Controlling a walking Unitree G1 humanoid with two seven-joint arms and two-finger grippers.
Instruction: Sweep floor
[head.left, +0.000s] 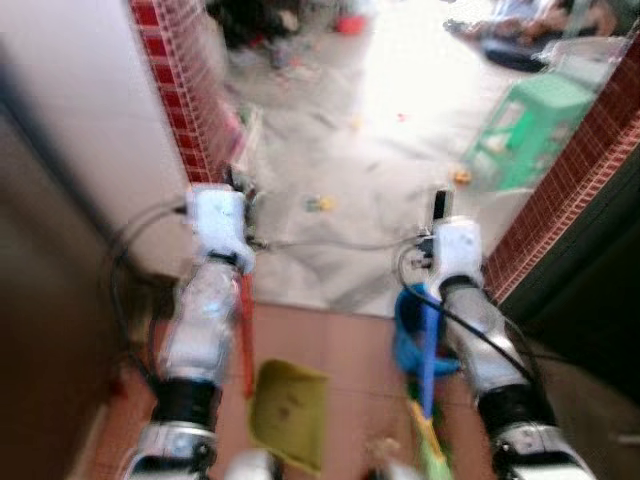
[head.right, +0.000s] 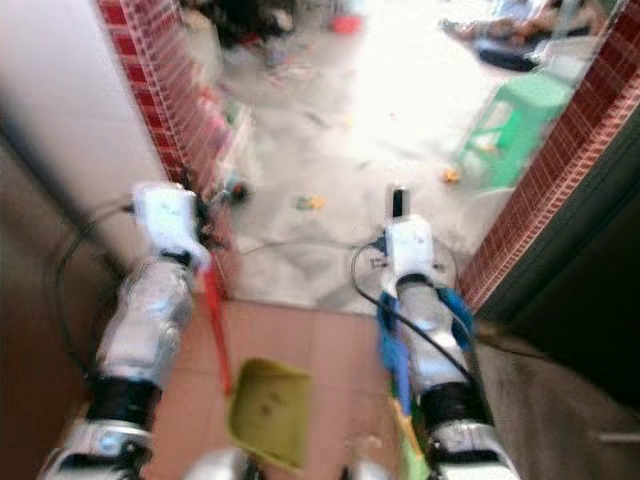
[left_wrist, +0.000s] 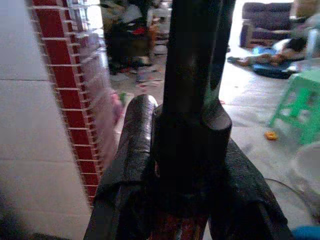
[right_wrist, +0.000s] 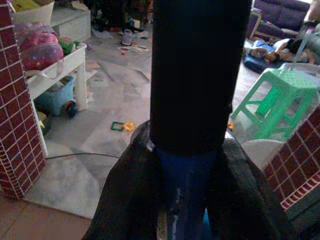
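The left gripper (left_wrist: 190, 165) is clamped on the black upper end of a red-handled dustpan stick (head.left: 245, 335), whose yellow-green plastic dustpan (head.left: 290, 413) hangs low between the two silver arms, over the reddish tiled floor (head.left: 340, 350). The right gripper (right_wrist: 187, 170) is closed around the blue shaft of a broom (head.left: 428, 350) just under its black grip, the shaft running down beside the right forearm to blurred green bristles (head.left: 432, 450). Dustpan and broom head lie near each other, dustpan to the robot's left.

Ahead, past a doorway framed by red brick-tiled walls (head.left: 185, 110), spreads a pale grey marble floor (right_wrist: 95, 145). Small scraps of litter lie there: a green and yellow piece (right_wrist: 123, 126) and an orange bit (left_wrist: 271, 135). A green plastic stool (right_wrist: 275, 102) stands to the right.
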